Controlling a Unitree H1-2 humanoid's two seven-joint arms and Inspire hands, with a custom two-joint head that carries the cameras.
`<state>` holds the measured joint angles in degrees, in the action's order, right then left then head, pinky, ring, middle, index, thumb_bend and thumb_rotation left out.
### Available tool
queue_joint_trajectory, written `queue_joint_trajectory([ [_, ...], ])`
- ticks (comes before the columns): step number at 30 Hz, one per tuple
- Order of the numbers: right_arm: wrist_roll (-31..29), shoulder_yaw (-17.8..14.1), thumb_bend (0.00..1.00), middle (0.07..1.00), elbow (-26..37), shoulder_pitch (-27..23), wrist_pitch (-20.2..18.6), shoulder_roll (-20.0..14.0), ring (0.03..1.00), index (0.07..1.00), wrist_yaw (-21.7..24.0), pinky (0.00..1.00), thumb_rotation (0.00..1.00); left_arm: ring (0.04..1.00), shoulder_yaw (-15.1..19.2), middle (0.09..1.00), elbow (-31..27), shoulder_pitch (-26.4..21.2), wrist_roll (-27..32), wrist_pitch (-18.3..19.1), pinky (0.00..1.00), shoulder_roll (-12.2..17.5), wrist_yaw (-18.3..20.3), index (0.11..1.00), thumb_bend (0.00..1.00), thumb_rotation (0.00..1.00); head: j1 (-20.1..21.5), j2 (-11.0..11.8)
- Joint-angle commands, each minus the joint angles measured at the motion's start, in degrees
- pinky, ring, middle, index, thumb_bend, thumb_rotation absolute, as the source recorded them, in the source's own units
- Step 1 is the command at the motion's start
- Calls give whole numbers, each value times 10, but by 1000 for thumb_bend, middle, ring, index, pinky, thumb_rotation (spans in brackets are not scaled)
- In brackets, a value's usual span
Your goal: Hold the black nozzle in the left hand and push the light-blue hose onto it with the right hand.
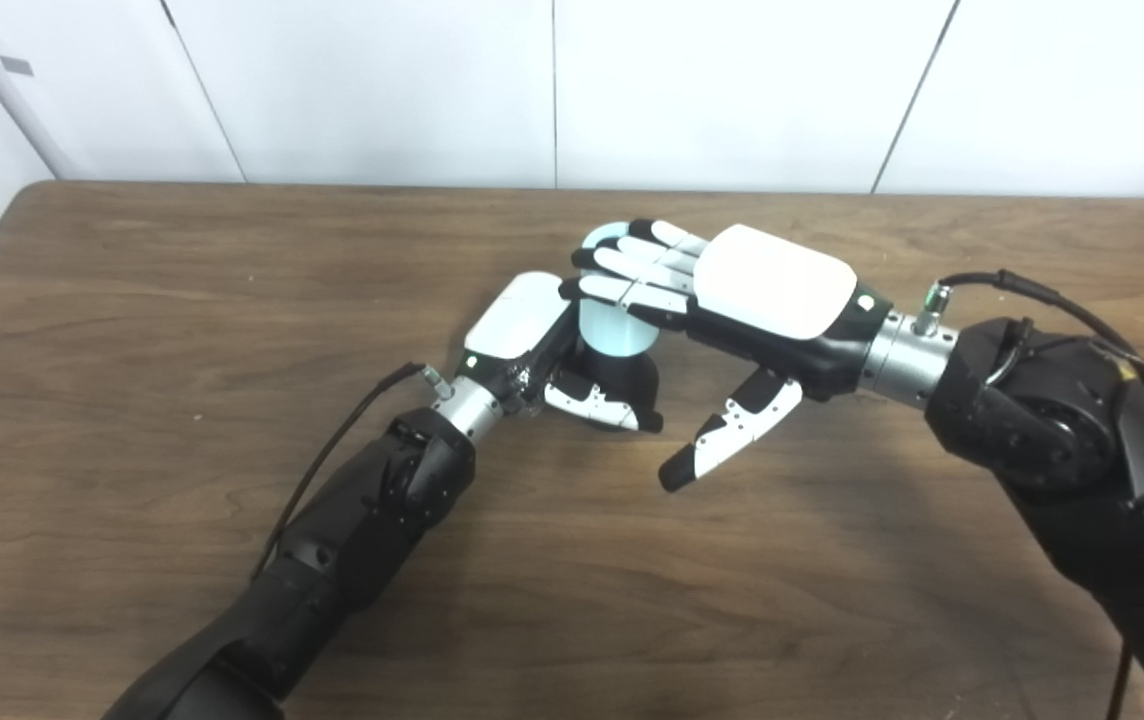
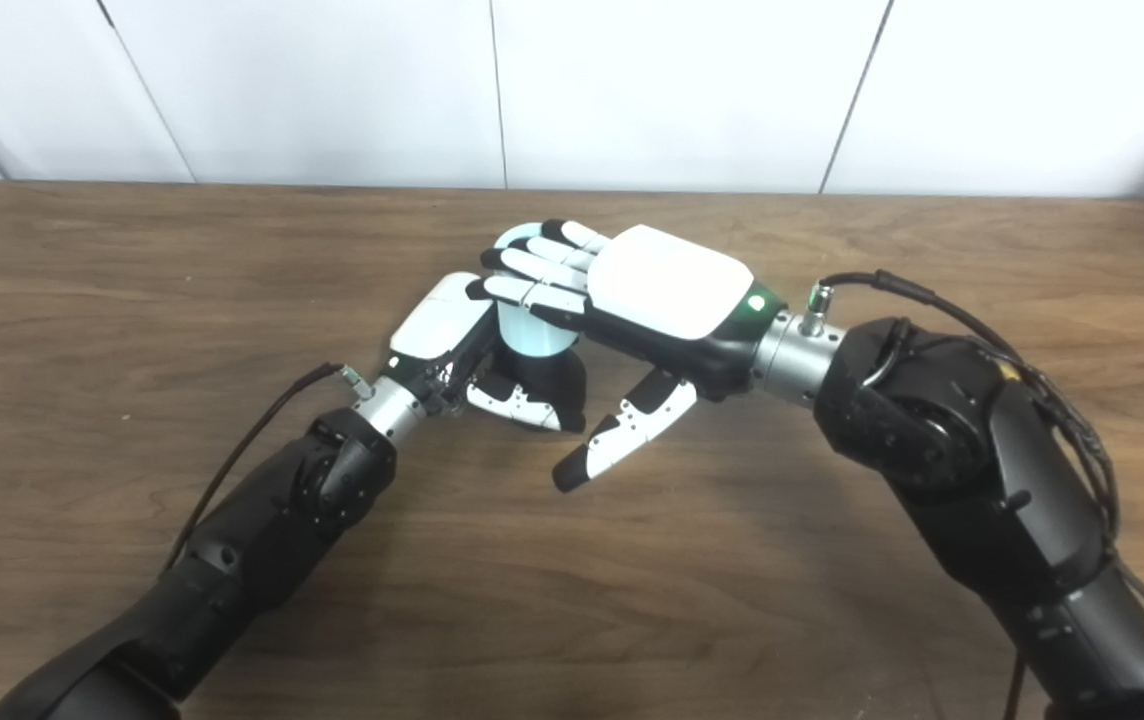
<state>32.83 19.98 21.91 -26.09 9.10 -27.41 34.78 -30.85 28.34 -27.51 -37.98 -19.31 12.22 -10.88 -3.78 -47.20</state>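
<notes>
Table (image 1: 182,300) is matt brown wood grain; hands' (image 1: 777,280) shells are glossy white plastic; hose (image 1: 615,335) is smooth pale-blue plastic.

— How many hoses do you count?
— One light-blue hose (image 1: 616,325), upright.
— Nozzles?
— One black nozzle (image 1: 632,380), under the hose.
— Hands?
— Two: one left hand (image 1: 542,350), one right hand (image 1: 742,300).
— Tables?
— One wooden table (image 1: 132,330).
</notes>
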Motion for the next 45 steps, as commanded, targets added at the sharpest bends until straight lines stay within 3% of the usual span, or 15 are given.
queue_joint_trajectory([
  [1, -12, 4, 787, 982, -9, 9, -11, -2, 966, 948, 13, 882, 854, 384, -34, 482, 75, 85, -19, 17, 290, 1, 43, 543, 498, 0, 0, 0],
  [11, -1, 12, 737, 997, -14, 46, -23, 23, 983, 965, -13, 893, 887, 380, -34, 478, 73, 85, -18, 17, 282, 0, 43, 547, 497, 0, -1, -5],
  [18, -8, 30, 755, 988, -22, 64, -5, 27, 973, 952, -25, 887, 828, 382, -33, 477, 62, 85, -18, 27, 286, 4, 54, 547, 497, 0, -3, -6],
  [24, -3, 24, 723, 995, -31, 59, -2, 22, 986, 953, -44, 904, 845, 382, -32, 479, 61, 84, -16, 26, 286, 6, 56, 546, 497, 0, -1, -7],
  [38, 22, 6, 670, 1000, -34, 56, -53, 27, 990, 969, -40, 916, 884, 380, -32, 476, 61, 82, -17, 22, 286, 8, 54, 549, 496, 0, -2, -8],
  [42, 16, 12, 651, 1000, -35, 56, -48, 27, 988, 971, -37, 908, 882, 380, -33, 477, 58, 82, -19, 24, 290, 10, 55, 549, 496, 0, -2, -9],
  [45, 5, 16, 637, 995, -36, 55, -33, 25, 970, 948, -40, 879, 821, 382, -33, 478, 58, 81, -18, 24, 293, 10, 56, 548, 497, 0, -1, -10],
])
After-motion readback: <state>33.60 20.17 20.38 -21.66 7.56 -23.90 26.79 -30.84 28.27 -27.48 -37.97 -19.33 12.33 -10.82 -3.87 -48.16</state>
